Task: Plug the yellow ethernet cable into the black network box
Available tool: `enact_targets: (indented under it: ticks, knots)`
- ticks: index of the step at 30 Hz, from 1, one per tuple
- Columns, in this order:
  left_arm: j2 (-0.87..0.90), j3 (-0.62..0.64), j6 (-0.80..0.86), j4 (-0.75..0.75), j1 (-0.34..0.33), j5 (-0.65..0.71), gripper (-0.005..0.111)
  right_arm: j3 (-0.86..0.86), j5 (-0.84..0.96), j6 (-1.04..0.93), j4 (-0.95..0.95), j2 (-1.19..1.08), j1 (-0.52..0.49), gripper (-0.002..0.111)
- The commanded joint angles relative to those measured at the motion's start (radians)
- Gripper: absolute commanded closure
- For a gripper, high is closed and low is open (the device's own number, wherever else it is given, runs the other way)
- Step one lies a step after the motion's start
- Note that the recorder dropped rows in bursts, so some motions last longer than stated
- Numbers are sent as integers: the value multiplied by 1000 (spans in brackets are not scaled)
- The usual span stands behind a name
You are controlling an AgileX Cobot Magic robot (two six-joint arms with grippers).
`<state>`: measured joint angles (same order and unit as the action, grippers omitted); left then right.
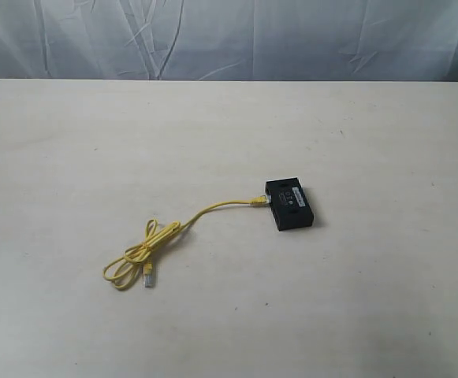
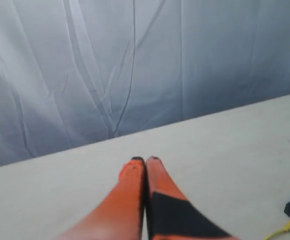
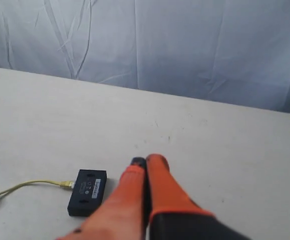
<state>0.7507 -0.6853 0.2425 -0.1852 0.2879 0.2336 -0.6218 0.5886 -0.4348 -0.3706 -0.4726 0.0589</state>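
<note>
Right wrist view showed the right gripper (image 3: 145,161) with its two orange fingers pressed together, no gap between them and nothing held; it hung above the bare worktop (image 3: 224,150) and touched nothing. Just beside it, on the side where the other arm works, lay the black network box (image 3: 87,199), flat on the worktop, with its long axis running almost the same way as the fingers pointed. The yellow ethernet cable (image 3: 35,183) came to the long side of the box that faced away from this gripper, near the far corner, and its plug touched the box there. Whether the plug was fully seated in a port, I could not tell at this size. The left gripper (image 2: 145,160) was closed in the same way and also empty, and in its own view only a corner of the box and the plug end of the cable appeared at the edge, so I judged the right arm to be the nearer one to the box. In the exterior view neither gripper appeared; the cable ran from the box toward the left arm's side into a loose coil, and its free plug (image 1: 149,277) lay just beside the coil, well apart from the box.
</note>
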Motion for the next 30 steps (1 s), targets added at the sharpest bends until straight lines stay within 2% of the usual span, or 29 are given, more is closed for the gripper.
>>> enact_targets:
  ticks: [1, 5, 10, 28, 30]
  knots:
    - [-177, 141, -9, 1, -7, -149, 107, 73, 9, 0, 40, 181, -1, 109]
    - [-302, 234, -9, 3, -7, -210, 107, 123, 9, 2, 57, 331, -1, 109]
    - [-378, 284, -5, 3, -7, -202, 107, 137, 7, 2, 57, 431, -1, 109]
    - [-387, 286, -5, 3, -7, -200, 107, 137, 5, 2, 47, 459, -1, 109]
    - [-387, 286, 57, 69, -7, -205, 107, 137, 5, 2, 47, 459, -1, 109]
